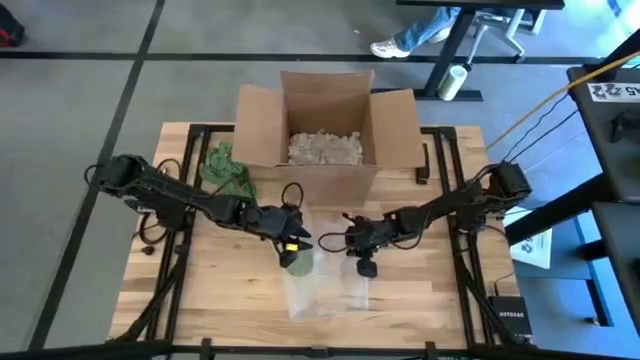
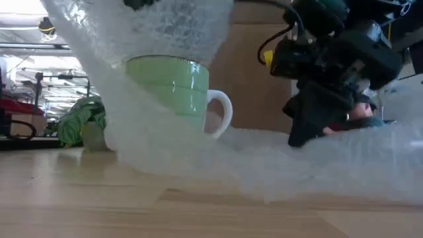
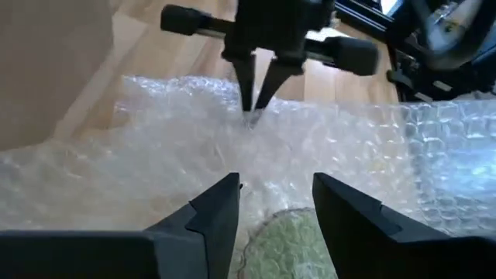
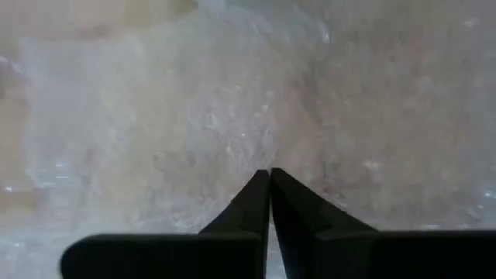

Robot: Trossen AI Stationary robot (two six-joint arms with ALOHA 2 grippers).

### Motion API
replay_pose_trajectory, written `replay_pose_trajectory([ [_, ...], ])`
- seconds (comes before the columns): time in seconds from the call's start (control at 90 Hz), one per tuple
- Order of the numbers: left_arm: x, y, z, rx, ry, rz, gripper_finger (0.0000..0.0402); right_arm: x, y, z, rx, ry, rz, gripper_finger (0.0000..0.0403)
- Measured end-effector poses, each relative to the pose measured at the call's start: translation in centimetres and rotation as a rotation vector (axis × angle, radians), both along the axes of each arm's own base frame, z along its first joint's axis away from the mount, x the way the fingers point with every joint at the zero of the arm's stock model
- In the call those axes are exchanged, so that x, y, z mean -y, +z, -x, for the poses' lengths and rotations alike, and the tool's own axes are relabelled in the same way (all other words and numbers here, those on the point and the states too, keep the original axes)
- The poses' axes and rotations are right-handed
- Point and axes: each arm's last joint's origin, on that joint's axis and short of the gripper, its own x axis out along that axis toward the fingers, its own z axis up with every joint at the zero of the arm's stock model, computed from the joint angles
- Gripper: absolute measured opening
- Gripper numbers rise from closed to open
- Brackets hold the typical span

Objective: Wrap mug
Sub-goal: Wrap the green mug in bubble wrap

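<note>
Bubble wrap [image 1: 322, 285] lies spread on the wooden table [image 1: 200, 300] in front of the open cardboard box [image 1: 322, 130], and the green mug [image 2: 175, 89] stands upright on it near its left side, white handle turned toward the right arm. In the low view one flap of the sheet rises up and over the mug's rim, draped across its near side. The left gripper [image 3: 273, 203] hovers right over the mug with its fingers spread apart, nothing between them, the green rim showing through the film just below. The right gripper [image 4: 269, 186] is down on the sheet just beside the mug, its fingers pressed together on a pinch of the wrap. As a judgement, the mug is ceramic: stiff, fairly heavy for its size, glazed and slippery, and liable to chip or tip if pulled sideways by the film. It is best steadied from above by the rim or wall, not by the handle. The wrap is the opposite: very light, limp and springy, apt to unfold itself once let go and to slide over the wood. It wants taking by an edge or corner, in a firm pinch through a fold, and drawing across the mug while the other gripper keeps the cup from dragging. A crumpled green cloth [image 1: 228, 170] lies by the box, well clear.
</note>
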Motion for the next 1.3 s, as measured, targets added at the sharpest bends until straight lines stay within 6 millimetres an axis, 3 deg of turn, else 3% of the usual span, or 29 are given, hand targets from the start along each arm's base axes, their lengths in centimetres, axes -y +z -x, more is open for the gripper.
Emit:
replay_pose_trajectory([
  [0.856,0.0,-0.2,0.2,-0.03,0.007,0.004,0.0148,1.1,6.6,3.0,0.133,-0.141,0.025,0.0],
  [1.3,0.0,-0.3,0.2,-0.032,0.009,0.007,0.0148,-0.7,10.0,5.4,0.355,-0.374,0.162,0.0],
])
